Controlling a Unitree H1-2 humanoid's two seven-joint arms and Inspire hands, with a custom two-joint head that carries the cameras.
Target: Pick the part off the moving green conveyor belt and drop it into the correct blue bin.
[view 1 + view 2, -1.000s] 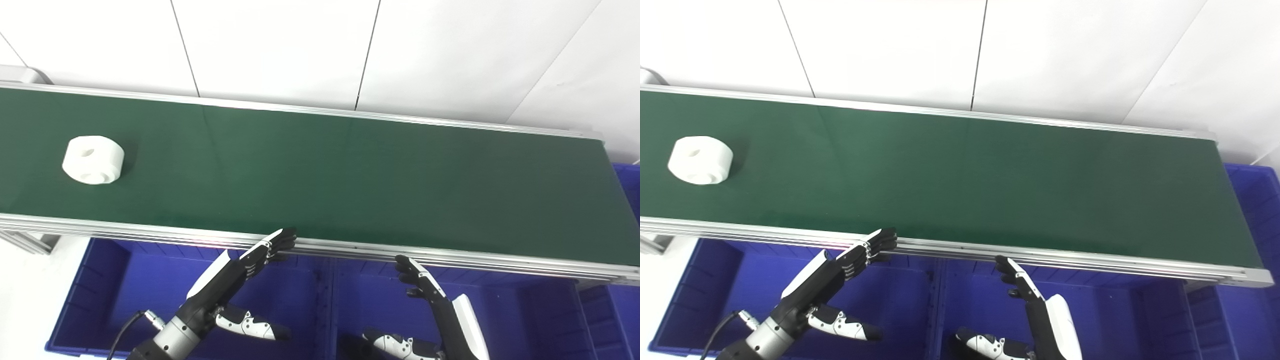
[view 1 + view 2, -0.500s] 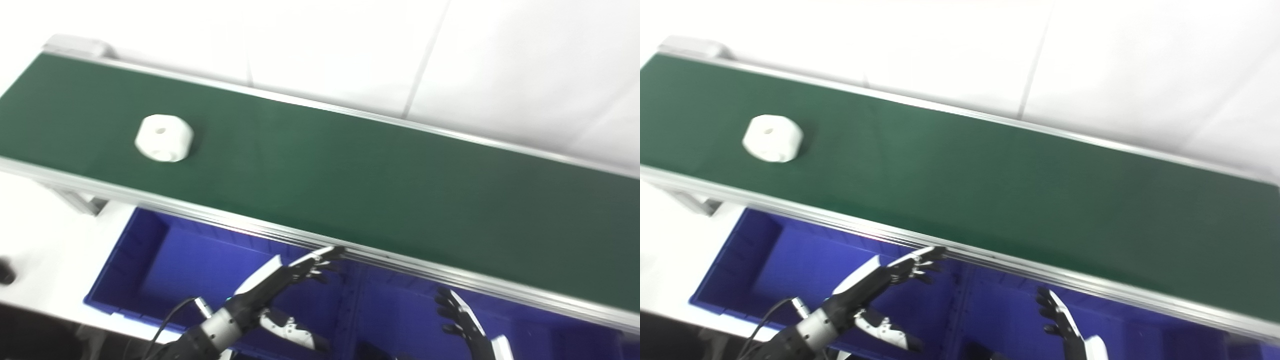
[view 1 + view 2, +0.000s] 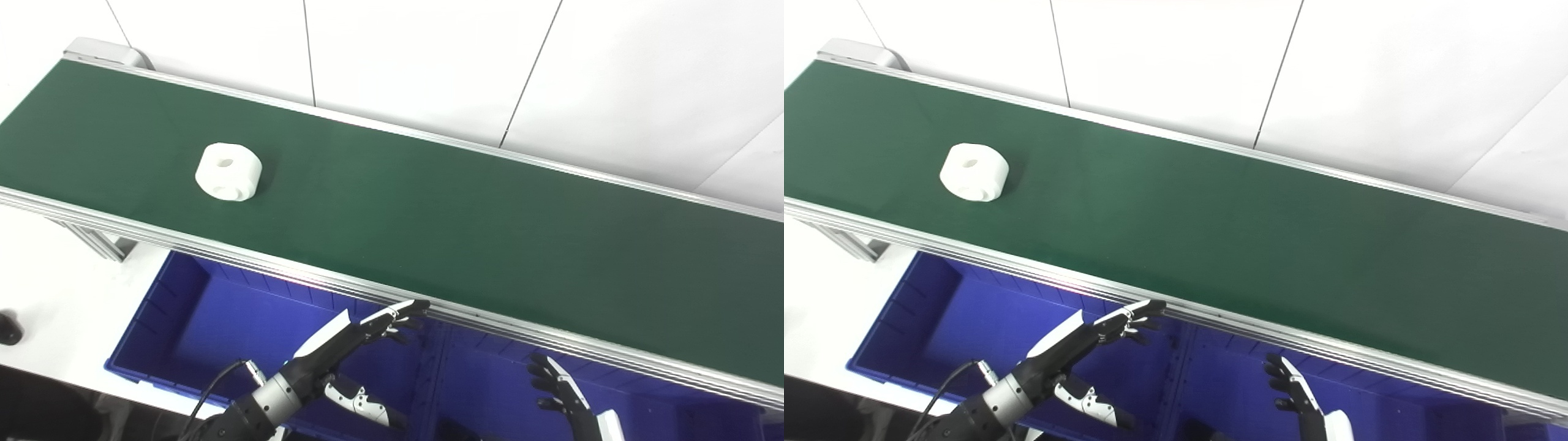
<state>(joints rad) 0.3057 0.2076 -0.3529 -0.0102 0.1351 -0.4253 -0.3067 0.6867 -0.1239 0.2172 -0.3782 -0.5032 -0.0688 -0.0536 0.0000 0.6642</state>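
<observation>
A white round part [image 3: 228, 171] with a hole in its top lies on the green conveyor belt [image 3: 429, 208] toward its left end; it also shows in the right eye view [image 3: 974, 172]. My left hand [image 3: 343, 340] is open and empty, fingers stretched out, just below the belt's near rail over the left blue bin [image 3: 202, 318]. My right hand [image 3: 560, 395] is open and empty, low at the picture's bottom over the right blue bin [image 3: 490, 392]. Both hands are far from the part.
The belt's aluminium near rail [image 3: 245, 257] runs between the hands and the belt. A divider wall [image 3: 432, 373] separates the two bins. A white table surface [image 3: 55, 294] lies left of the bins, with a small dark object [image 3: 9, 327] at its edge.
The camera has swung left and tilted. The part has travelled rightward along the belt. Both hands stay open below the rail, holding nothing.
</observation>
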